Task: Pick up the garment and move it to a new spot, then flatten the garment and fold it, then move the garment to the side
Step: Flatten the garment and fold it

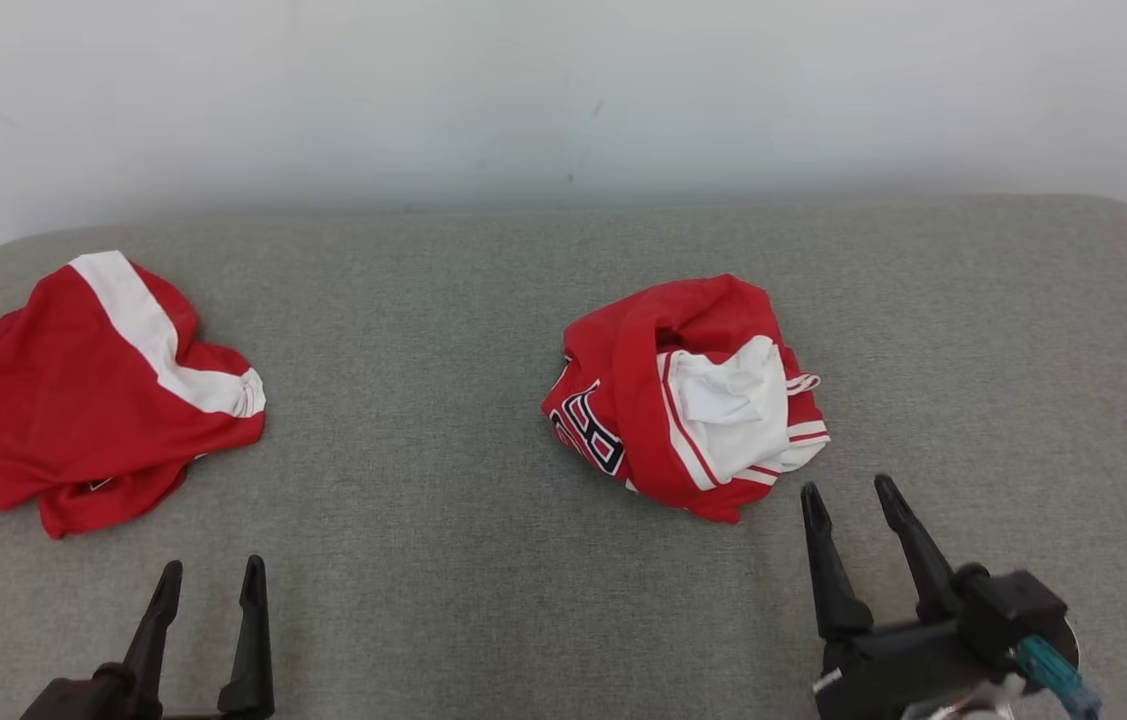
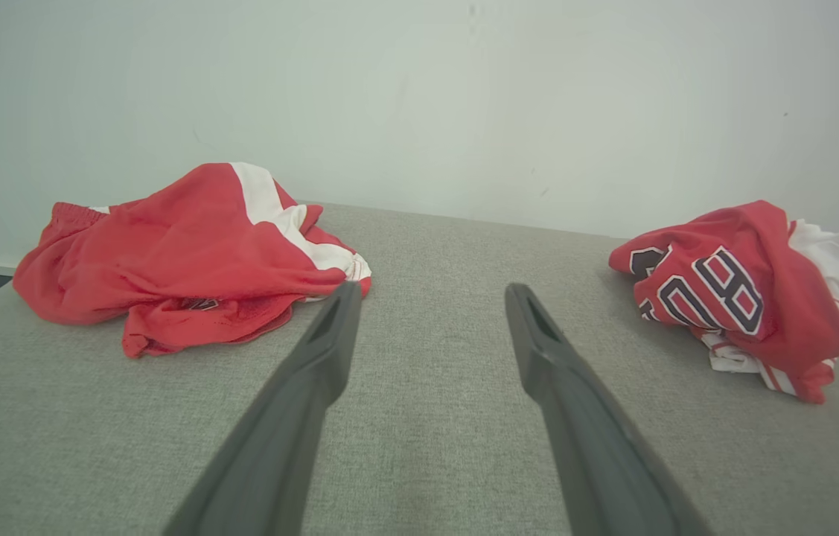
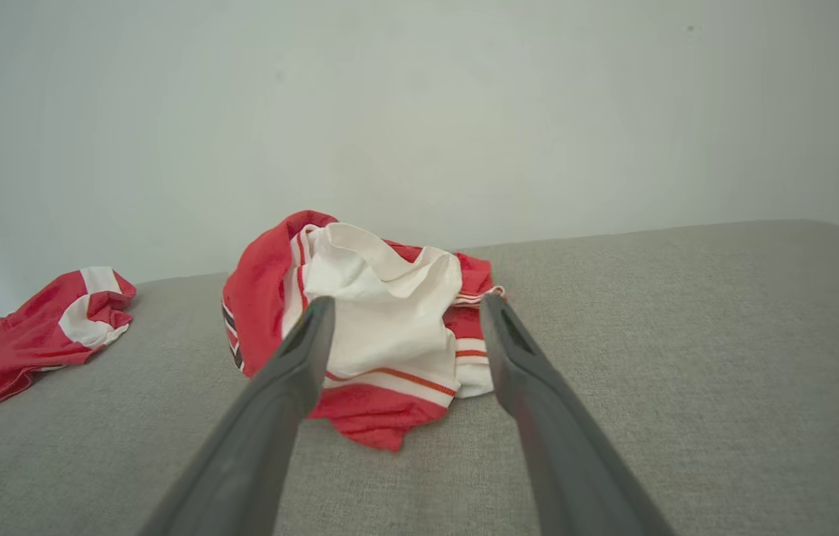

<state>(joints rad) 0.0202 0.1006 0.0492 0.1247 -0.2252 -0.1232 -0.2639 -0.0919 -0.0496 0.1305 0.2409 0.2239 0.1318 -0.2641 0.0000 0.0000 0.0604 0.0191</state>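
A crumpled red and white garment with dark lettering lies bunched near the middle of the grey fabric surface. In the right wrist view this garment sits just beyond the fingertips, white side facing me. My right gripper hovers open close to its near right edge, not touching it. My left gripper stands open at the lower left with nothing between its fingers. From the left wrist the lettered garment appears at the far right, beyond my left gripper.
A second red garment with a broad white stripe lies rumpled at the far left, also seen as a red heap ahead-left of the left gripper. A pale wall runs along the surface's back edge. Bare grey fabric separates the two garments.
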